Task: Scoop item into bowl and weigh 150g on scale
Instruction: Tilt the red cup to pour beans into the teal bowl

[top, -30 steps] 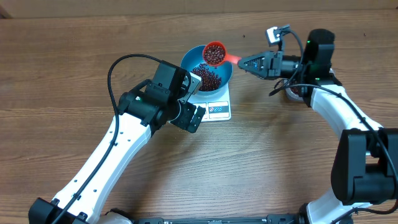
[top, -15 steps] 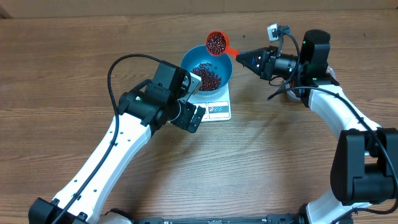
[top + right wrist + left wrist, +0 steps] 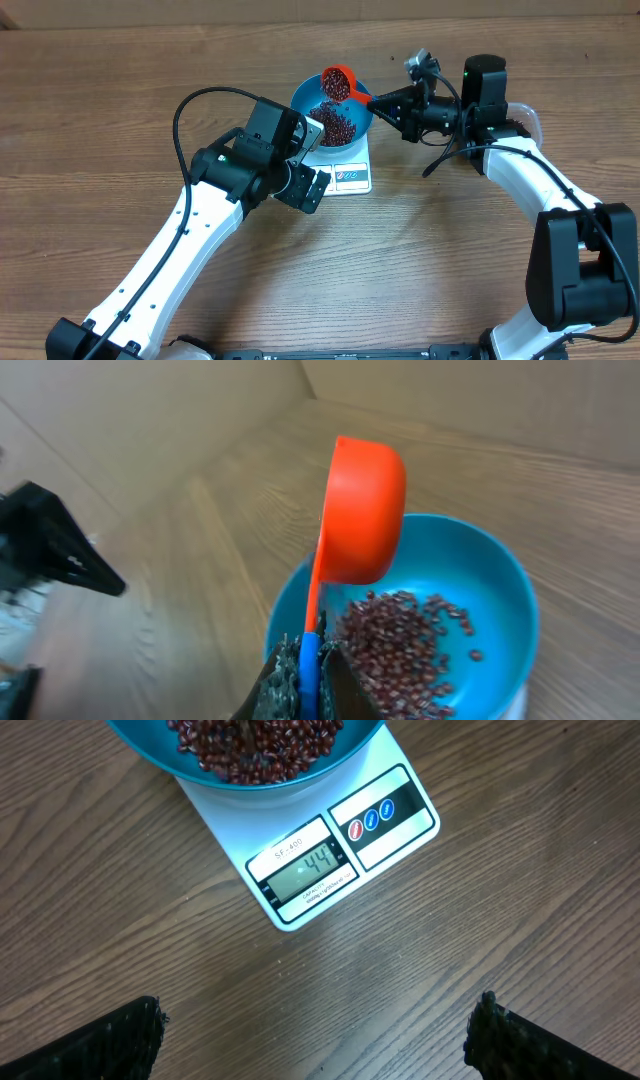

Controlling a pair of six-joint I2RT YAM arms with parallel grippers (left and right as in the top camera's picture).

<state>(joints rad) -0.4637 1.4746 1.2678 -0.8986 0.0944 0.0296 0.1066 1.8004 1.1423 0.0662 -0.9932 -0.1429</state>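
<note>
A blue bowl with dark red-brown beans stands on the white scale. The red scoop hangs tilted over the bowl's far rim, with beans showing in its mouth. My right gripper is shut on the scoop's handle. In the right wrist view the scoop shows its back above the bowl and the beans, and the gripper pinches the handle's blue end. My left gripper is open beside the scale, holding nothing. The left wrist view shows the scale reading 44, with the gripper over bare wood.
A clear plastic tub sits behind my right arm at the right. A black cable loops off my left arm. The wooden table runs out on all sides.
My right gripper has moved left toward the bowl and rolled, tipping the scoop from level to tilted over the bowl's far rim. The left arm has not moved.
</note>
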